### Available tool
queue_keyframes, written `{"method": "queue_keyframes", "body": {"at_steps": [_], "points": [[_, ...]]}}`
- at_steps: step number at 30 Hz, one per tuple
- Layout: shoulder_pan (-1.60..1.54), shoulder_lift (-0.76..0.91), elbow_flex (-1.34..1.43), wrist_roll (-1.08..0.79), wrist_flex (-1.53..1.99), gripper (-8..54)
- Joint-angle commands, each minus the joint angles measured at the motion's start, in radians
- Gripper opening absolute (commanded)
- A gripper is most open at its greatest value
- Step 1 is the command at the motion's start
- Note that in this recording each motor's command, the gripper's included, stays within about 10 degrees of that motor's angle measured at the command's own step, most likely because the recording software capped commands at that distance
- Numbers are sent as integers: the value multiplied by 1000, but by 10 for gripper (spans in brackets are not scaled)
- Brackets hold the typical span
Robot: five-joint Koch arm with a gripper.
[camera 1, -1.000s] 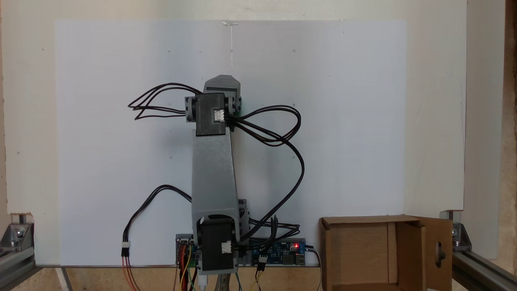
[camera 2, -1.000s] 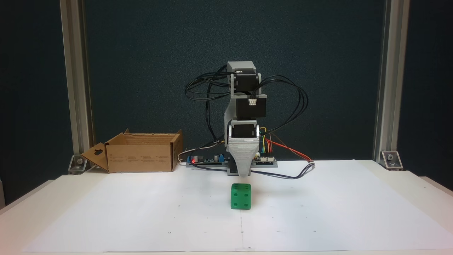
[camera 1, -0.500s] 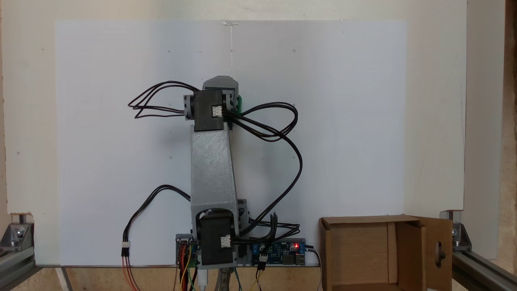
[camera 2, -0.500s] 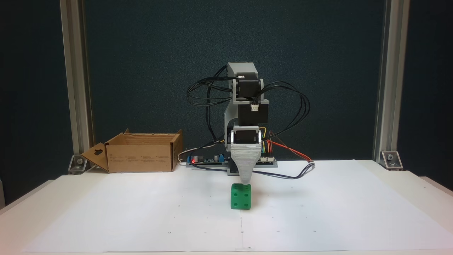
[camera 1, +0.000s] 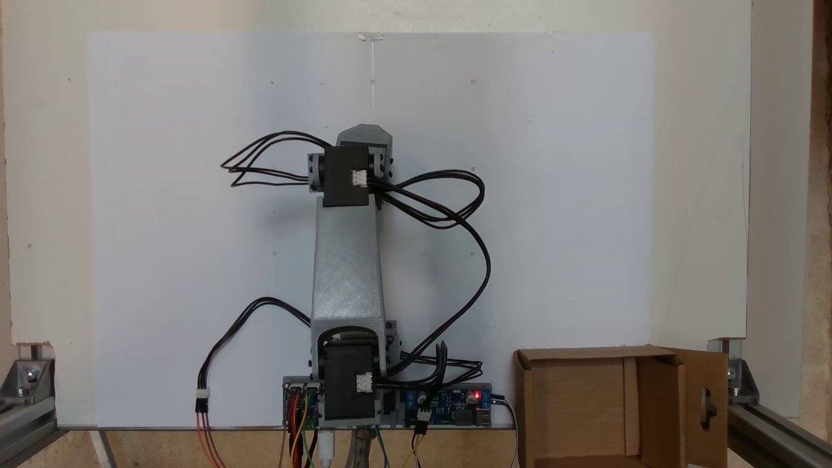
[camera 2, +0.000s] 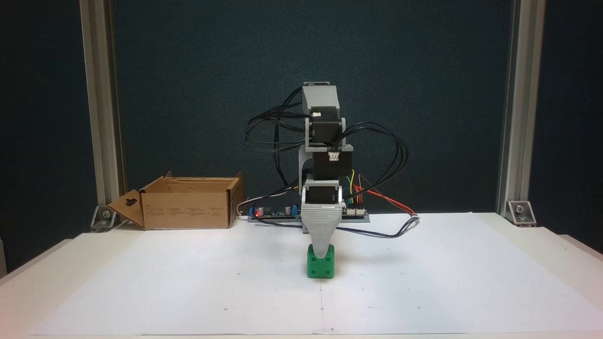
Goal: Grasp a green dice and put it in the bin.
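Behind hand, dice half-hidden.

The table is pale cream and carries a large white paper sheet that covers most of its top; in both fixed views the sheet shows a faint centre seam and a few tiny dots. On the sheet, near its middle, sits the green dice. At the table's back edge stands the arm's base with a strip of circuit boards showing a small red light, and loose black cables trail onto the paper beside it. The bin, an open cardboard box with a handle-hole flap, rests at the back corner, left in this view, well apart from the dice.
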Motion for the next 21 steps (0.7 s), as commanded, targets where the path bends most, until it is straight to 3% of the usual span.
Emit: {"method": "queue_keyframes", "body": {"at_steps": [1,21], "points": [[15,-3,-11,38,-20,432],[15,-71,32,38,-101,432]]}}
